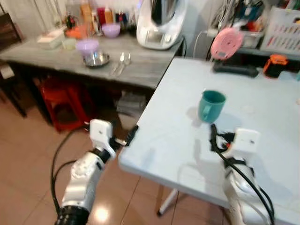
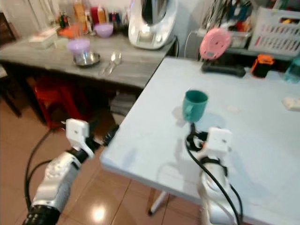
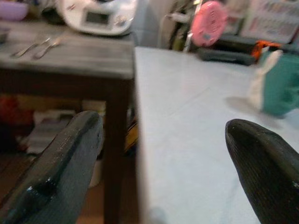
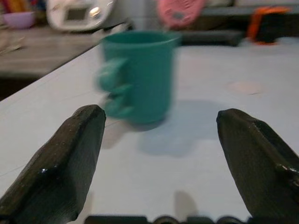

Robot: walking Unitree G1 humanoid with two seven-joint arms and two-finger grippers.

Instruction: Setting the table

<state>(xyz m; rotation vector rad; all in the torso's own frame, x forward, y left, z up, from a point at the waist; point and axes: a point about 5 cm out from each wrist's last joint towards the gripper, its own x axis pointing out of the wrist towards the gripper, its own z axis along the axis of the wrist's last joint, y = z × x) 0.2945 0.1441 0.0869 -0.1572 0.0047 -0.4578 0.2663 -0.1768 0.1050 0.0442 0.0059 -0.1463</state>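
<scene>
At the far left, a grey surface (image 1: 140, 70) carries a lilac bowl (image 1: 87, 46) just behind a steel dish (image 1: 96, 59), two spoons (image 1: 121, 62) lying just beside that dish, a purple bowl (image 1: 111, 30) farther back, and a white kitchen machine (image 1: 159, 23) at its end nearest the teal mug (image 1: 211, 106). Under this surface stands a red stool (image 1: 63, 103) on the tiled floor (image 1: 23, 154). The left gripper (image 1: 130, 135) hangs off the near-left corner of the pale blue surface (image 1: 168, 145), well apart from the mug; the left wrist view shows its jaws spread wide, with the corner edge running between its fingers (image 3: 60, 172). The mug stands upright on the pale blue surface, its handle turned toward the left gripper's side. The right gripper (image 1: 213, 136) sits low over the pale blue surface just on the near side of the mug; in the right wrist view its jaws are spread, the mug lies ahead between the fingers (image 4: 65, 168) and touches neither. Behind the mug, a pink round object (image 1: 226, 43) stands on a black base at the far edge, and an orange and black device (image 1: 275, 65) and a white basket (image 1: 281, 28) sit to the right of the mug, farther back.
</scene>
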